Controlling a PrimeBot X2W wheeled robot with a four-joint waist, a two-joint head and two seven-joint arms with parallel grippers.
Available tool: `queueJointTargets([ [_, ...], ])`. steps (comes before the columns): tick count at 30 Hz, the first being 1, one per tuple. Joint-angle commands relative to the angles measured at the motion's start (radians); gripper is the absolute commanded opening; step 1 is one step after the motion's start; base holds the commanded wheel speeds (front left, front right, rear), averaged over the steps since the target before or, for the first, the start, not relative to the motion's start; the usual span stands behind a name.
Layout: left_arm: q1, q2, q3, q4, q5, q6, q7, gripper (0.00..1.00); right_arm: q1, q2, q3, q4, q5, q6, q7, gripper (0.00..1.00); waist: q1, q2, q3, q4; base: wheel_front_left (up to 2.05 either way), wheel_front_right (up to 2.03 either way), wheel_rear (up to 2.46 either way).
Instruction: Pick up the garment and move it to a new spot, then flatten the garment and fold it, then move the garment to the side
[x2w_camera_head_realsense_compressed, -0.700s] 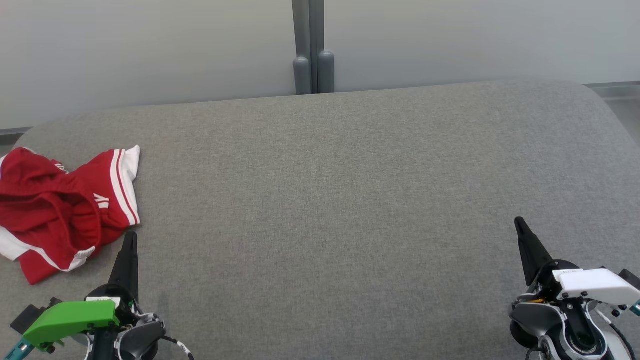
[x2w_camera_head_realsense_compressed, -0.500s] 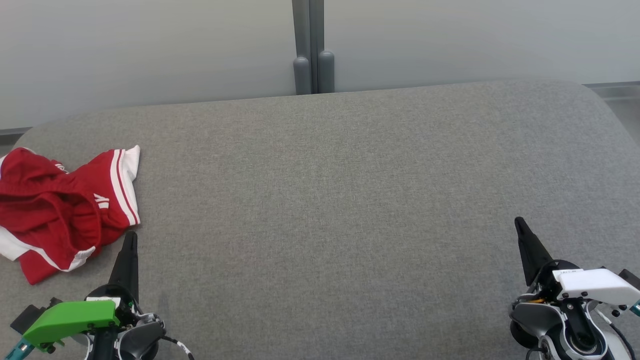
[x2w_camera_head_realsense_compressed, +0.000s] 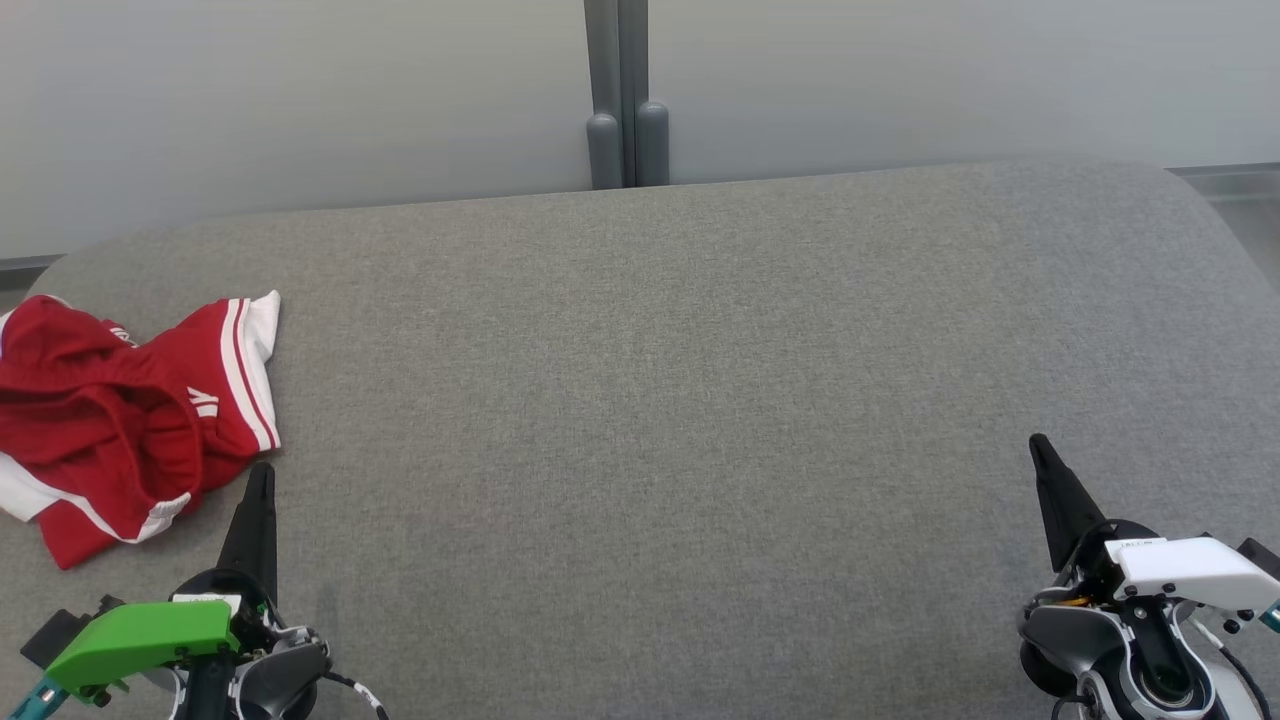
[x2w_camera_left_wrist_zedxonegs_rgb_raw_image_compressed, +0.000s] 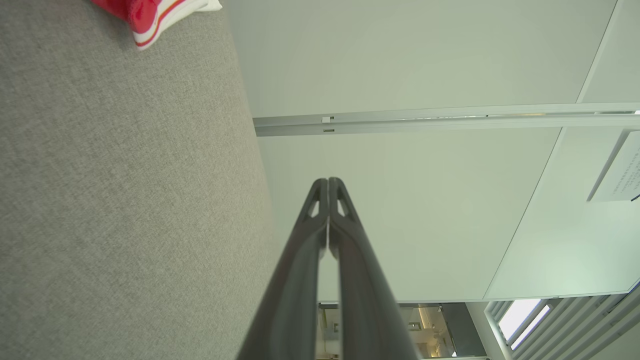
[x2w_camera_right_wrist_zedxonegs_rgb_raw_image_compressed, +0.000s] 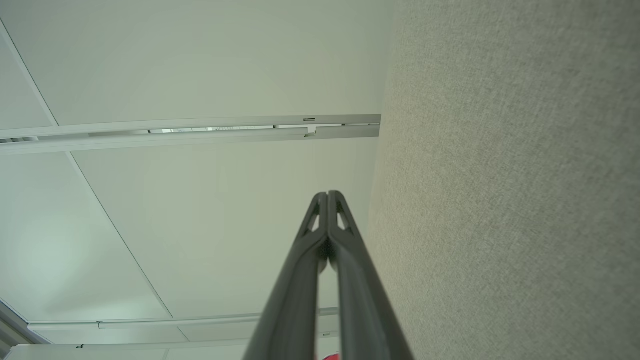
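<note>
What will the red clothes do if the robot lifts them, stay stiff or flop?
Probably floppy: the red garment lies crumpled in soft folds, so it should droop. It looks thin, so likely light. Pushed across the woven grey surface, it may bunch up rather than slide.

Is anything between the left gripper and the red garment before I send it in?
Nothing visible does. The left gripper, shut, sits just short of the garment's lower right edge in the head view, with a little of the grey fabric surface between them.

left wrist's got a bright green cover; right one's a white cover; long dark pointy jaws on both, grey joints, thin black cables
</note>
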Motion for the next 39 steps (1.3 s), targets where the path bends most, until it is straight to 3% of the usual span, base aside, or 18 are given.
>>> queueJointTargets([
  [1, -0.015, 0.001, 0.001, -0.002, -0.002, -0.004, 0.003, 0.00, -0.003, -0.002, 0.000, 0.001, 0.008, 0.000, 0.004, 0.00, 0.0000, 0.0000, 0.000, 0.000, 0.00, 0.00, 0.00],
  [20, -0.015, 0.001, 0.001, -0.002, -0.002, -0.004, 0.003, 0.00, -0.003, -0.002, 0.000, 0.001, 0.008, 0.000, 0.004, 0.00, 0.0000, 0.0000, 0.000, 0.000, 0.00, 0.00, 0.00],
  [21, 0.000, 0.000, 0.000, 0.000, 0.000, 0.000, 0.000, 1.00, 0.000, 0.000, 0.000, 0.000, 0.000, 0.000, 0.000, 1.00, 0.0000, 0.0000, 0.000, 0.000, 0.00, 0.00, 0.00],
  [31, 0.014, -0.003, -0.053, 0.016, 0.020, 0.004, -0.044, 1.00, 0.034, 0.000, 0.014, -0.006, -0.033, 0.000, -0.040, 1.00, 0.0000, 0.0000, 0.000, -0.002, 0.00, 0.00, 0.00],
  [39, 0.012, -0.002, -0.084, 0.014, 0.117, 0.019, -0.082, 1.00, 0.047, -0.010, 0.015, -0.041, -0.180, 0.000, -0.078, 1.00, 0.0000, 0.0000, 0.000, -0.004, 0.00, 0.00, 0.00],
])
